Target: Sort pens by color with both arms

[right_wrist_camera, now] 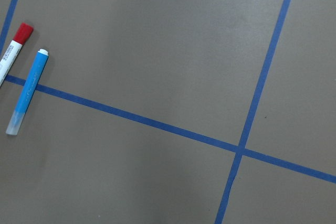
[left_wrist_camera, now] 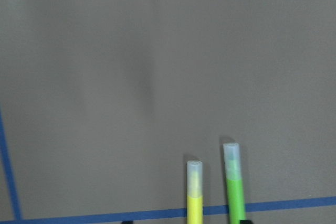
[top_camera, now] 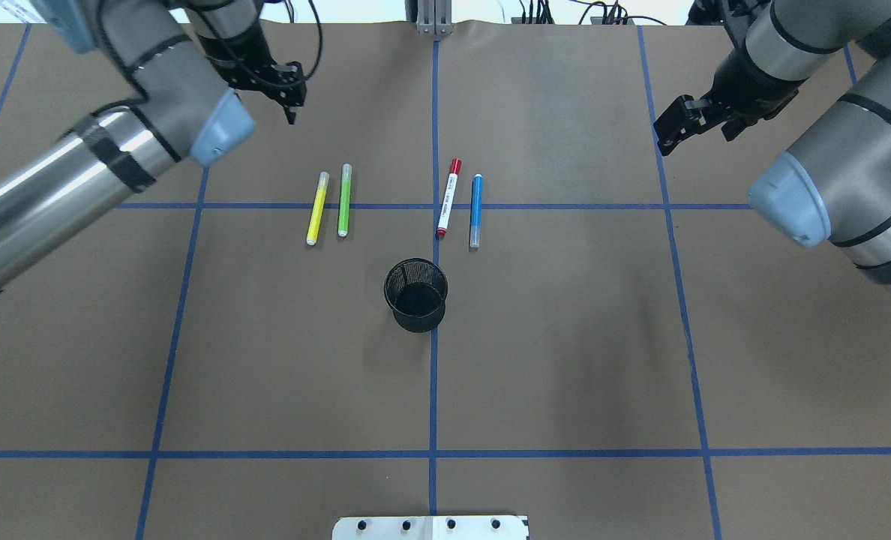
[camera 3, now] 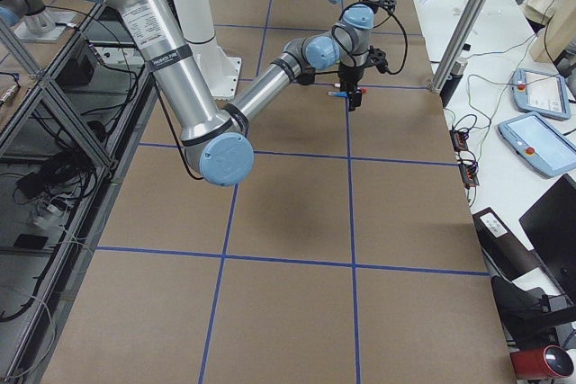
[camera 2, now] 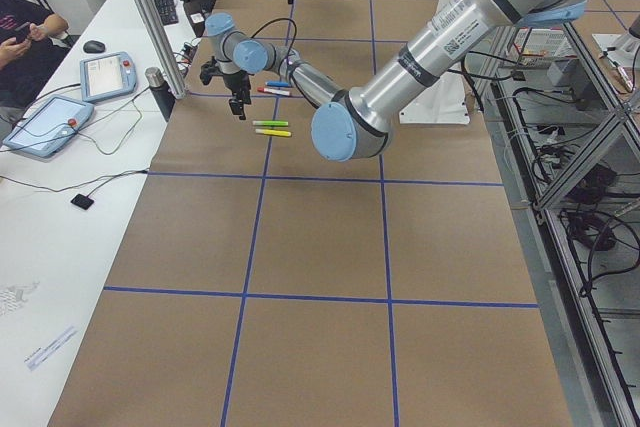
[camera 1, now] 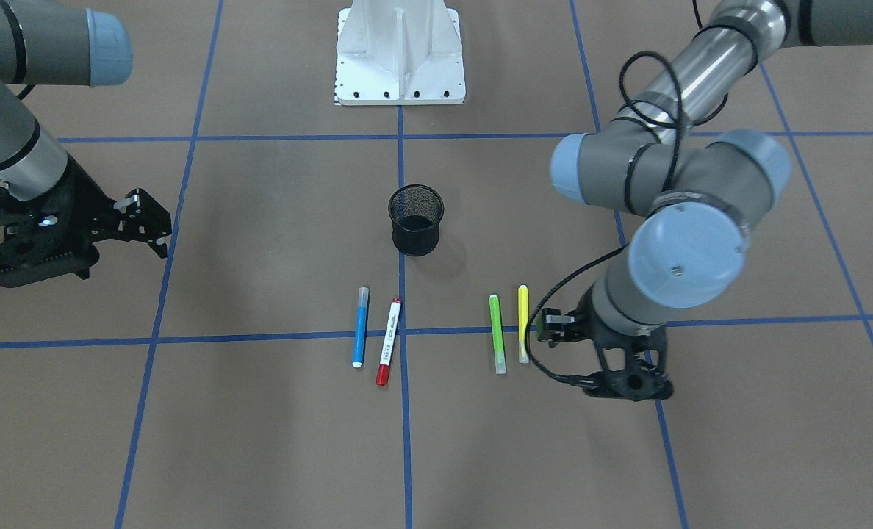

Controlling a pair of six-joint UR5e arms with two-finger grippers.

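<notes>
I read left jaws spread wide, empty. Yellow highlighter (camera 1: pixel 523 323) lies just beside them on table (camera 1: pixel 260 441), green highlighter (camera 1: pixel 496 332) next past it, parallel. Right jaws parted too, holding nothing. Blue pen (camera 1: pixel 361 327) and red-capped pen (camera 1: pixel 389 342) well apart from them, side by side. Mesh cup (camera 1: pixel 416 219) upright, apart from both jaws.

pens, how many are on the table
4, all lying flat beyond the mesh cup: yellow highlighter and green highlighter side by side on the robot's left, red-capped pen and blue pen side by side on its right. None appears hidden.
</notes>
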